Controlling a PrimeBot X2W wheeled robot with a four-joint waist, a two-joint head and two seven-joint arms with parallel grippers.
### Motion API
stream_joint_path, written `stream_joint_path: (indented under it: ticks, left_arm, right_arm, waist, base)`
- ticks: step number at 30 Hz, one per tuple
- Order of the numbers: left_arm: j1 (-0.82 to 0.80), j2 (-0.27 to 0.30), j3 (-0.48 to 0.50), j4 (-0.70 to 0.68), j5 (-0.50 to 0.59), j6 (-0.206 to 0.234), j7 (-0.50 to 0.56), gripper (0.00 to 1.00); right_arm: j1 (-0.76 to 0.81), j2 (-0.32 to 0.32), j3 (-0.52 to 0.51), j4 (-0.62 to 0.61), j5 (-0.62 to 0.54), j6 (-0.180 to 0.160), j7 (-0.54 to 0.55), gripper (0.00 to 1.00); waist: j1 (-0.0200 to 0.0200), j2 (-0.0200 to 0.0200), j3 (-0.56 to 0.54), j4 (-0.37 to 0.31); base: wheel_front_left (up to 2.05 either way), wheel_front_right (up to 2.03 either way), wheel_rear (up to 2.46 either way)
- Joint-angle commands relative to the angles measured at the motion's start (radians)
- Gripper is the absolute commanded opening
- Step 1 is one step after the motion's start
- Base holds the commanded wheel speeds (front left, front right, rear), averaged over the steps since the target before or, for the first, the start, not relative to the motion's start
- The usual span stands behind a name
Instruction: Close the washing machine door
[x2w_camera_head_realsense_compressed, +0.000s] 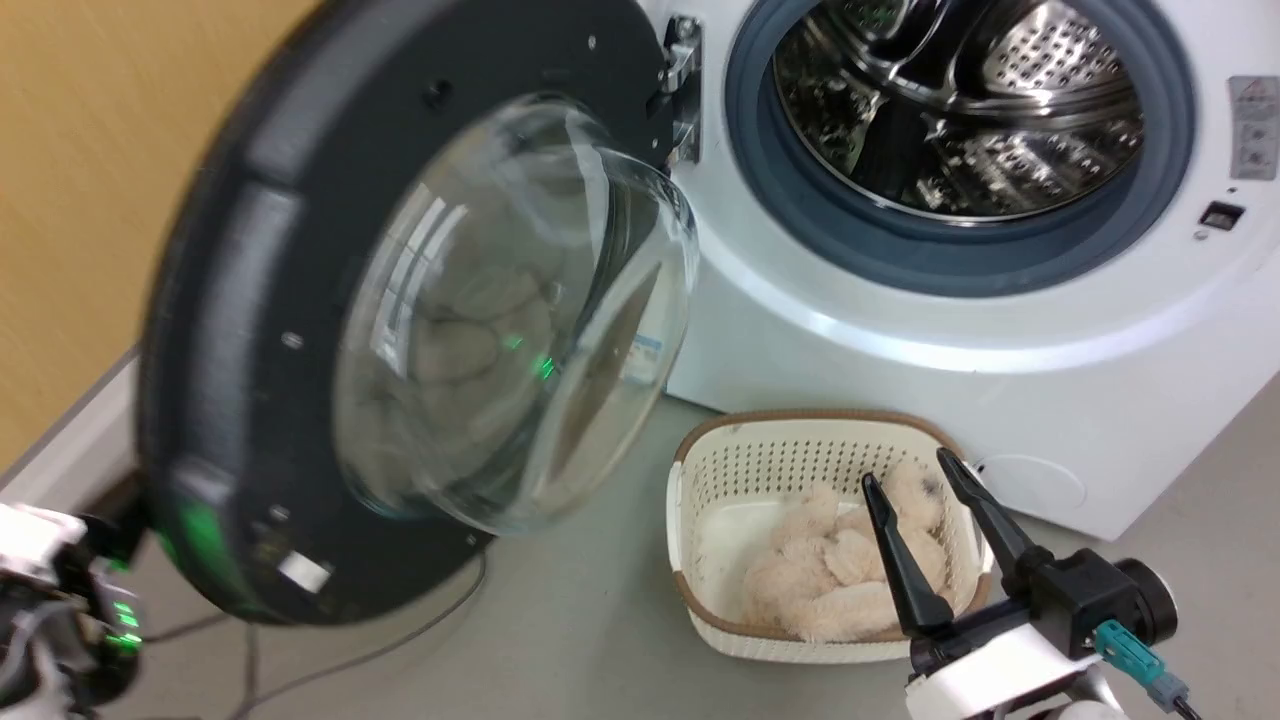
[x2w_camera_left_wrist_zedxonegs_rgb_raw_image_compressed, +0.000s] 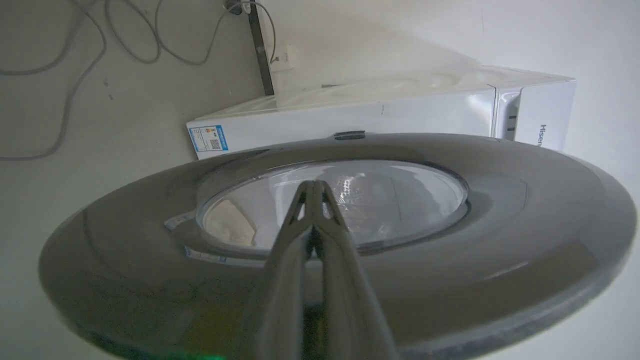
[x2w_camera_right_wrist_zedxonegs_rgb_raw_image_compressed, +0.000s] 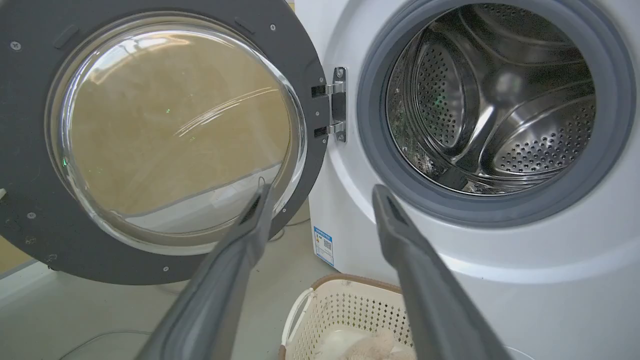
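yellow wall (x2w_camera_head_realsense_compressed: 90, 200) stands at the far left, with grey floor (x2w_camera_head_realsense_compressed: 560, 620) running under everything and thin cables (x2w_camera_head_realsense_compressed: 400, 640) trailing across it. at the near left, behind the door, i have my left end effector (x2w_camera_left_wrist_zedxonegs_rgb_raw_image_compressed: 313, 187). its two fingers are pressed flat together with nothing between them, aimed at the door's outer face. i cannot tell whether the tips touch it.

the washing machine door (x2w_camera_head_realsense_compressed: 250, 300) hangs wide open, swung out to the left of the opening, its inner side and bulging glass bowl (x2w_camera_head_realsense_compressed: 500, 320) turned toward me. a metal hinge (x2w_camera_head_realsense_compressed: 682, 90) ties its right edge to the washing machine (x2w_camera_head_realsense_compressed: 800, 330). right of that, the grey seal (x2w_camera_head_realsense_compressed: 960, 255) rings the shiny perforated drum (x2w_camera_head_realsense_compressed: 960, 100). a blue sticker (x2w_camera_right_wrist_zedxonegs_rgb_raw_image_compressed: 324, 245) sits low on the machine's front left corner.

near the machine's front, a cream basket (x2w_camera_head_realsense_compressed: 700, 470) rests on the floor with pale plush pieces (x2w_camera_head_realsense_compressed: 830, 580) inside. at the near right, my right end effector (x2w_camera_head_realsense_compressed: 906, 468) hovers above the basket with its fingers spread wide apart, gripping nothing, well apart from the door.
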Motion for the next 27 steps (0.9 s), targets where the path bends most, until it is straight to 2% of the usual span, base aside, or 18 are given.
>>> stream_joint_path:
  ticks: [1, 5, 8, 15, 22, 25, 27]
  left_arm:
    - [0.031, -0.027, -0.018, -0.026, -0.004, -0.007, 0.023, 0.00]
    - [0.101, -0.080, -0.057, -0.129, -0.017, 0.005, 0.083, 0.00]
    - [0.161, -0.111, -0.086, -0.211, -0.031, 0.030, 0.123, 0.00]
    - [0.297, -0.144, -0.176, -0.382, -0.092, 0.082, 0.169, 0.00]
    - [0.412, -0.148, -0.343, -0.497, -0.236, 0.123, 0.081, 0.00]
    - [0.453, -0.148, -0.462, -0.534, -0.293, 0.127, 0.003, 0.00]
    - [0.456, -0.148, -0.505, -0.536, -0.309, 0.125, -0.028, 0.00]
  right_arm:
    - [0.015, 0.005, -0.006, 0.002, 0.001, 0.001, -0.005, 1.00]
    - [0.032, 0.009, -0.023, 0.002, 0.005, 0.001, -0.005, 1.00]
    - [0.045, 0.011, -0.035, 0.002, 0.008, 0.001, -0.005, 1.00]
    - [0.058, 0.013, -0.048, 0.004, 0.008, 0.001, -0.005, 1.00]
    - [0.060, 0.013, -0.054, 0.004, 0.011, 0.001, -0.005, 1.00]
    - [0.054, 0.013, -0.063, 0.005, 0.002, 0.001, -0.005, 1.00]
    - [0.051, 0.013, -0.066, 0.003, 0.000, 0.001, -0.005, 1.00]
  waist:
    - [0.0000, -0.0001, -0.015, -0.007]
    - [0.0000, -0.0001, -0.040, -0.020]
    - [0.0000, -0.0001, -0.057, -0.035]
    - [0.0000, -0.0001, -0.077, -0.093]
    - [0.0000, -0.0001, -0.067, -0.178]
    - [0.0000, -0.0001, -0.041, -0.260]
    - [0.0000, -0.0001, -0.031, -0.292]
  base:
    - [0.00, 0.00, 0.00]
    - [0.00, 0.00, 0.00]
    - [0.00, 0.00, 0.00]
    - [0.00, 0.00, 0.00]
    - [0.00, 0.00, 0.00]
    - [0.00, 0.00, 0.00]
    - [0.00, 0.00, 0.00]
